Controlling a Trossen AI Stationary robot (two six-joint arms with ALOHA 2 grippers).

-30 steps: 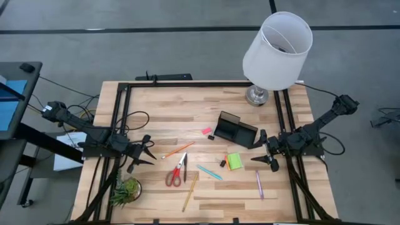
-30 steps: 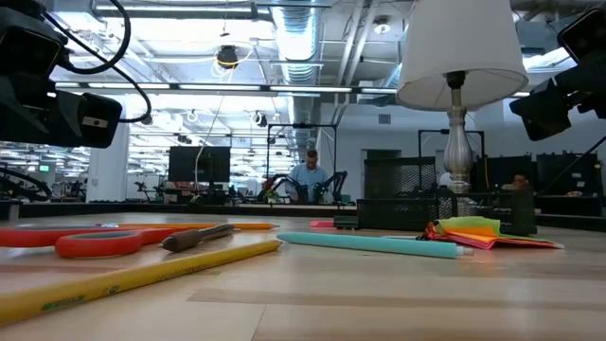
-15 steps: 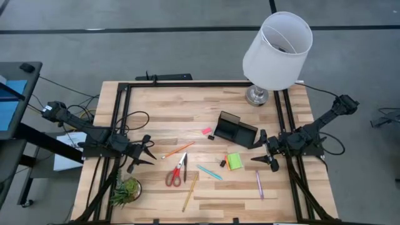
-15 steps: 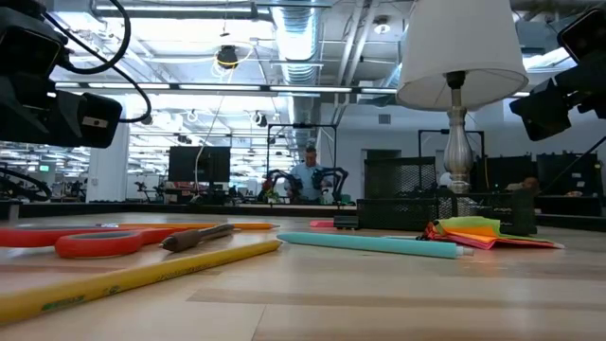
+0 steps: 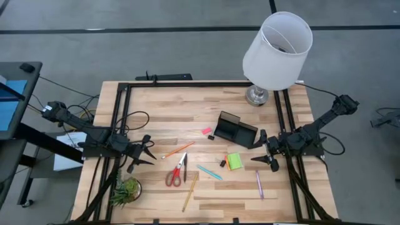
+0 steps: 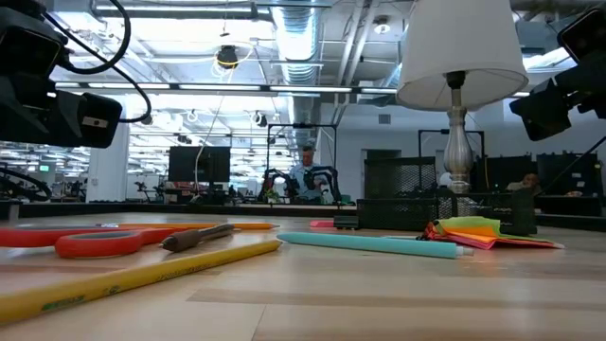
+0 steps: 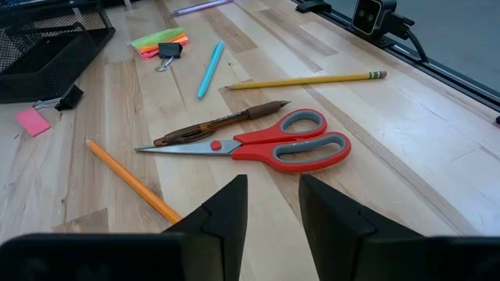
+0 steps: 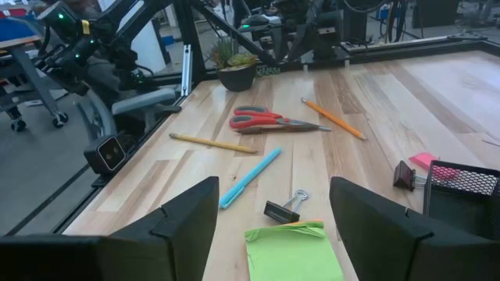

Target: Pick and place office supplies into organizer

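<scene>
The black mesh organizer (image 5: 235, 130) sits right of the tabletop's centre, toward the lamp (image 5: 275, 50) at the far right corner. Red-handled scissors (image 5: 176, 171), lime green sticky-note pad (image 5: 234, 161), pink eraser (image 5: 206, 130) and pencils lie scattered between the arms. The left gripper (image 5: 146, 155) hovers by the left edge, fingers parted and empty (a narrow gap); the right gripper (image 5: 265, 152), spread wide, holds nothing near the right edge.

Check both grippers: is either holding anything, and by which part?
Nothing is held. The left gripper hangs empty short of the scissors, jaws apart. The right gripper is open and empty above the sticky-note pad.
</scene>
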